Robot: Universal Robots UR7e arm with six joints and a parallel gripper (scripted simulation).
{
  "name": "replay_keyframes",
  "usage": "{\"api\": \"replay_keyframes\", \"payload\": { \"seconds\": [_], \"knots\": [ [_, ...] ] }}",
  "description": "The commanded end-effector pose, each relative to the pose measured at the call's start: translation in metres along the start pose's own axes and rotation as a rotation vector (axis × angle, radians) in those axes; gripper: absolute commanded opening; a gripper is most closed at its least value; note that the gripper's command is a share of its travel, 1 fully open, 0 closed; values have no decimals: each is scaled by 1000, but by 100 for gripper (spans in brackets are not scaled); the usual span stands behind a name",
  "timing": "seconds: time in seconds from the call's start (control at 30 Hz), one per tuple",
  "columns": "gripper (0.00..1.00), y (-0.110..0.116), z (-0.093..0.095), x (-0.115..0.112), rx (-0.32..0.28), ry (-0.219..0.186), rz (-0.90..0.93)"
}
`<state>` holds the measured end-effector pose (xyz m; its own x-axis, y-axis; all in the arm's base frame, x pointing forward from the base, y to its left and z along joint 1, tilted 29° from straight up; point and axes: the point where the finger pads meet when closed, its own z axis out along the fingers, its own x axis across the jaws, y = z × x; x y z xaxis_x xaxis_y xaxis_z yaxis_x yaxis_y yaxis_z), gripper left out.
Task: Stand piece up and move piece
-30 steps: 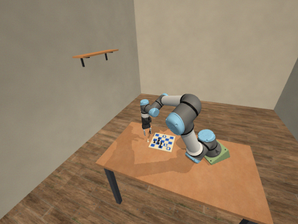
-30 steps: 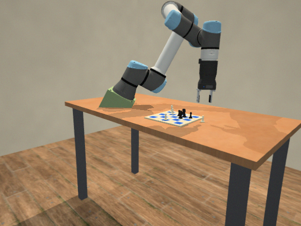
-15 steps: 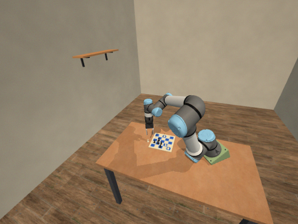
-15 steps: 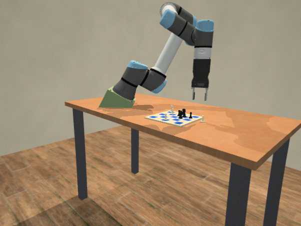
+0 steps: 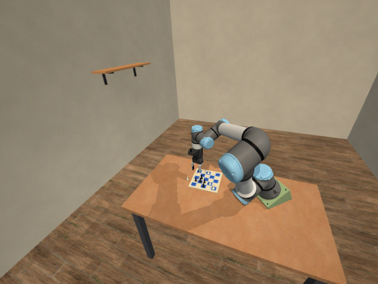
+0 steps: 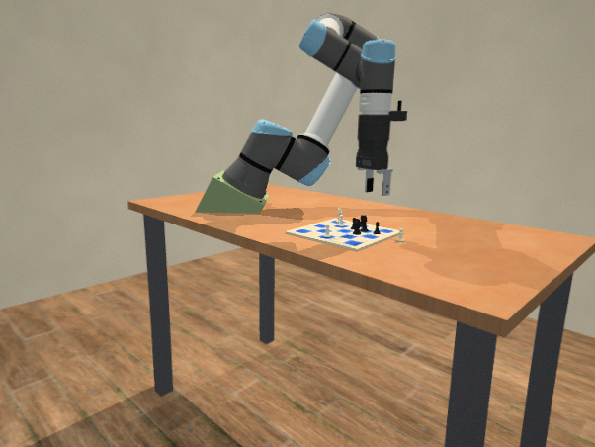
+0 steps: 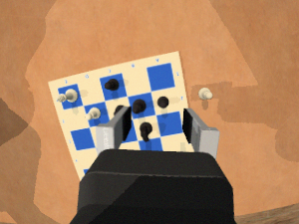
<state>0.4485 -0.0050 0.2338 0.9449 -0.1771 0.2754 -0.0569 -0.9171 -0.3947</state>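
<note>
Wooden table (image 6: 460, 277), white pawn (image 7: 205, 94) beside open fingers

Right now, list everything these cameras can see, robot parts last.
Table: one, orange-brown wooden top on dark legs, mid-room.
Chessboard: one, blue and cream squares, flat on the table in front of the arm.
Black pieces: at least four, upright, clustered near the board's middle.
White pieces on the board: three visible, two near one corner and one near the opposite edge.
White piece off the board: one, upright on the table just beside the board.
Wall shelf: one, orange board on dark brackets, nothing on it.
Floor: wooden planks.
Base wedge: one, green, on the table.
Arm: one, grey and white with blue caps.
Gripper: one, black, fingers open, holding nothing, above the board.
</note>
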Motion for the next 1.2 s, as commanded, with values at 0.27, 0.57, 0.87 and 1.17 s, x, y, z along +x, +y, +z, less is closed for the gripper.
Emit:
{"api": "replay_keyframes", "payload": {
  "seconds": [0.27,0.57,0.87,1.17],
  "knots": [
    [100,8,0,-27,-11,17,469],
    [100,8,1,-29,-11,17,501],
    [73,8,1,-29,-11,17,501],
    [73,8,1,-29,-11,17,501]
  ]
}}
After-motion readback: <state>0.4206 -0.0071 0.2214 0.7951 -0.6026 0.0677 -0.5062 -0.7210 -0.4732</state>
